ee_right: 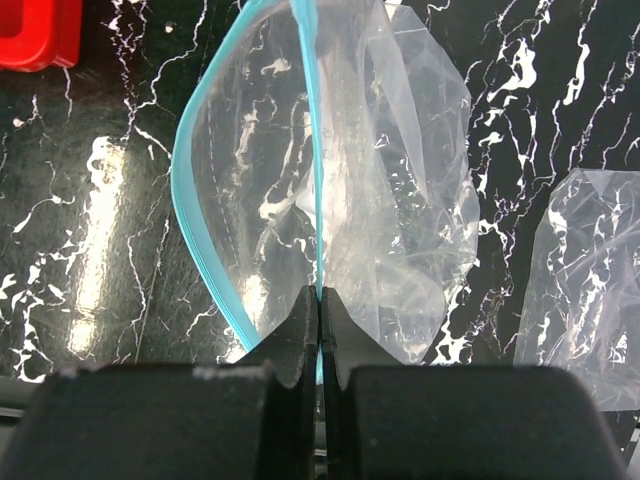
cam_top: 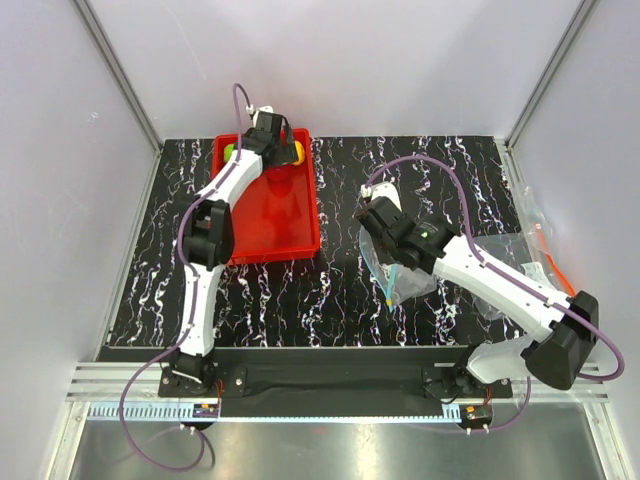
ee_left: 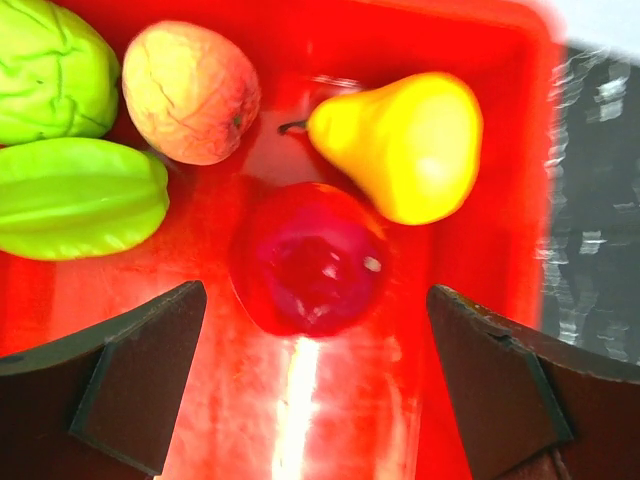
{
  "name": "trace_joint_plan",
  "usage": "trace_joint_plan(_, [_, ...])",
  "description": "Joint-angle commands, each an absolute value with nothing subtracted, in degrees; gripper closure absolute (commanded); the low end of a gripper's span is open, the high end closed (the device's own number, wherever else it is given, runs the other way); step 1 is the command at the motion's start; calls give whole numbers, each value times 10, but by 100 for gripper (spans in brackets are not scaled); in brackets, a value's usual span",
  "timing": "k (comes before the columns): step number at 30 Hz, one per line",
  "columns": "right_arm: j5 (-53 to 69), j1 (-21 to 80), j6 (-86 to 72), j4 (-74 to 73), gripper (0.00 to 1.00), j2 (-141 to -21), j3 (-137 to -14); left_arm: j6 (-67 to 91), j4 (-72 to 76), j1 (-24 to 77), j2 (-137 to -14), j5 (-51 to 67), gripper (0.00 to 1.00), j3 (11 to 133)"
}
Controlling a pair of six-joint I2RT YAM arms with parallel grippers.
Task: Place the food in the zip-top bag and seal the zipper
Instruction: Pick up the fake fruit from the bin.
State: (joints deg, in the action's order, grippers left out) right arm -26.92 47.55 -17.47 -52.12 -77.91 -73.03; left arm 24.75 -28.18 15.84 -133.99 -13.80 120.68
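My left gripper [cam_top: 268,140] [ee_left: 314,320] hangs open over the far end of the red tray [cam_top: 285,225], where the food lies. The red apple [ee_left: 310,258] is just ahead of its fingers. Beyond it are the yellow pear [ee_left: 405,145], the peach [ee_left: 190,92] and two green pieces [ee_left: 75,198]. My right gripper [cam_top: 387,264] [ee_right: 319,292] is shut on one lip of the zip-top bag [ee_right: 400,200] [cam_top: 410,285], pinching the light-blue zipper [ee_right: 312,150]. The other zipper lip [ee_right: 190,230] bows away to the left, so the mouth gapes.
More clear plastic [cam_top: 535,260] [ee_right: 590,290] with an orange-red strip lies at the table's right edge. The tray's near corner [ee_right: 35,30] shows in the right wrist view. White walls close in the black marbled table [cam_top: 300,300] on three sides.
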Motion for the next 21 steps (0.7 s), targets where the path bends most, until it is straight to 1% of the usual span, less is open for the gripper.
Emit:
trace_joint_plan(1, [-251, 472, -165, -511, 100, -751, -743, 205, -317, 155, -1373, -162, 1, 1280])
trace_joint_plan(5, [-250, 472, -168, -514, 100, -737, -738, 206, -325, 156, -1402, -164, 1, 1293])
trace_joint_plan(6, [-251, 472, -169, -515, 100, -735, -737, 206, -324, 155, -1404, -162, 3, 1293])
trace_joint_plan(7, [-254, 472, -170, -519, 100, -730, -736, 203, -322, 154, -1406, -155, 8, 1293])
trace_joint_plan(8, [-255, 471, -172, -519, 100, -730, -734, 200, -321, 152, -1410, -133, 14, 1294])
trace_joint_plan(9, [-251, 471, -172, -518, 100, -727, -733, 200, -320, 150, -1409, -124, 34, 1295])
trace_joint_plan(11, [-249, 472, -175, -517, 100, -721, -729, 206, -319, 144, -1396, -99, 53, 1286])
trace_joint_plan(12, [-250, 471, -176, -520, 100, -720, -729, 207, -316, 142, -1385, -92, 60, 1275])
trace_joint_plan(15, [-249, 471, -177, -520, 100, -720, -727, 210, -270, 142, -1304, -75, 69, 1184])
trace_joint_plan(16, [-249, 471, -174, -519, 100, -723, -729, 213, -250, 142, -1255, -66, 69, 1156])
trace_joint_plan(19, [-236, 471, -169, -517, 100, -727, -734, 224, -214, 142, -1177, -41, 73, 1052])
trace_joint_plan(20, [-234, 471, -168, -513, 100, -728, -735, 232, -200, 142, -1121, -19, 74, 989])
trace_joint_plan(21, [-229, 472, -168, -505, 100, -728, -735, 239, -183, 142, -1093, -5, 76, 959])
